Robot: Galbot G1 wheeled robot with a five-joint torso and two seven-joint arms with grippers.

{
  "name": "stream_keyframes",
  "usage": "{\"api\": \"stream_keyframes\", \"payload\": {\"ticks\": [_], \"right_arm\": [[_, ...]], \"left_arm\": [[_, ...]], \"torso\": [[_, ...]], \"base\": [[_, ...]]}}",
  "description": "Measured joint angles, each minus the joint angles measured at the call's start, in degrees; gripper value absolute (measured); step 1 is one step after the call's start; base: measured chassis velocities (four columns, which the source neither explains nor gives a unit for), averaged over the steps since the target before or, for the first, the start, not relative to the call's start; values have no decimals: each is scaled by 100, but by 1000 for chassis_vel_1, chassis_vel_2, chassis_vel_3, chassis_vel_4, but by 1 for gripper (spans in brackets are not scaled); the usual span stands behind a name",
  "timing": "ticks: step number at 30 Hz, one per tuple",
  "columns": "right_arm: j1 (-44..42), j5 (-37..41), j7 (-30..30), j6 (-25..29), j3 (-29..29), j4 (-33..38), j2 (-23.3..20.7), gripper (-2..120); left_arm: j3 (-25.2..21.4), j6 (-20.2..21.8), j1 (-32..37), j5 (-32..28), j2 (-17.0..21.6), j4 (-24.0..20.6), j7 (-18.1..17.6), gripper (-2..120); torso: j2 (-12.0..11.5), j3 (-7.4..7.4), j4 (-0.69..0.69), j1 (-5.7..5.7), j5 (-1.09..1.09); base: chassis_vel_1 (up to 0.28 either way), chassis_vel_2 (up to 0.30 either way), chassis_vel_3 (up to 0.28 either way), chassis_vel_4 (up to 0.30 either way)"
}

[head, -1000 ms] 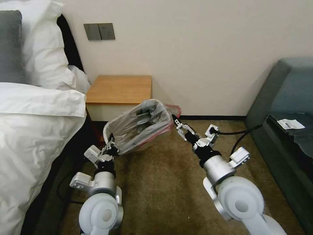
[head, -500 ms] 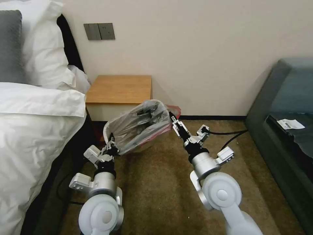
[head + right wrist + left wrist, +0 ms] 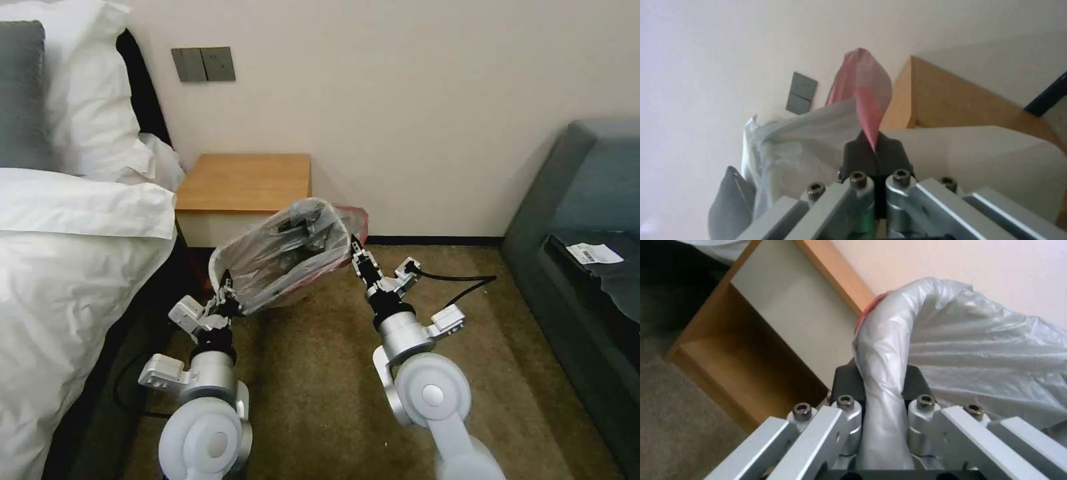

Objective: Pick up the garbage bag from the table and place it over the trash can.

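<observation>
The garbage bag (image 3: 287,257), crinkly grey plastic with pink-red edging, hangs stretched between my two grippers in front of the table (image 3: 243,181). My left gripper (image 3: 224,292) is shut on the bag's near left edge. In the left wrist view a rolled strand of bag (image 3: 978,350) runs between the fingers of the left gripper (image 3: 882,373), with the table (image 3: 729,350) behind. My right gripper (image 3: 357,249) is at the bag's right edge. The right wrist view shows the right gripper (image 3: 874,146) shut on the pink-red edging (image 3: 862,90). The trash can is partly hidden.
A bed with a white duvet (image 3: 73,267) lies close on the left. A dark sofa (image 3: 587,220) stands at the right. The wall (image 3: 413,100) is right behind the table. Brown carpet (image 3: 320,373) spreads between bed and sofa, with a black cable (image 3: 460,277) trailing from my right wrist.
My right arm has swung left and drawn in, its gripper staying at the bag's right edge. The bag's mouth has risen slightly. The left arm has barely moved.
</observation>
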Motion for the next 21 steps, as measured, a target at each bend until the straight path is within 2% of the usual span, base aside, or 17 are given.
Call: {"api": "stream_keyframes", "payload": {"ticks": [8, 13, 21], "right_arm": [[-27, -318, -67, 30, 1, -55, -127, 0], [-53, -997, -287, 190, -52, -413, -365, 0], [-41, -1461, -400, 390, -45, -776, -424, 0]], "left_arm": [[21, -1, -11, -60, -14, -34, 0, 9], [58, 22, 52, -266, -20, -173, -18, 9], [83, 88, 140, -568, -15, -391, -54, 9]], "torso": [[0, 0, 0, 0, 0], [0, 0, 0, 0, 0], [0, 0, 0, 0, 0]], "base": [[0, 0, 0, 0], [0, 0, 0, 0], [0, 0, 0, 0]]}}
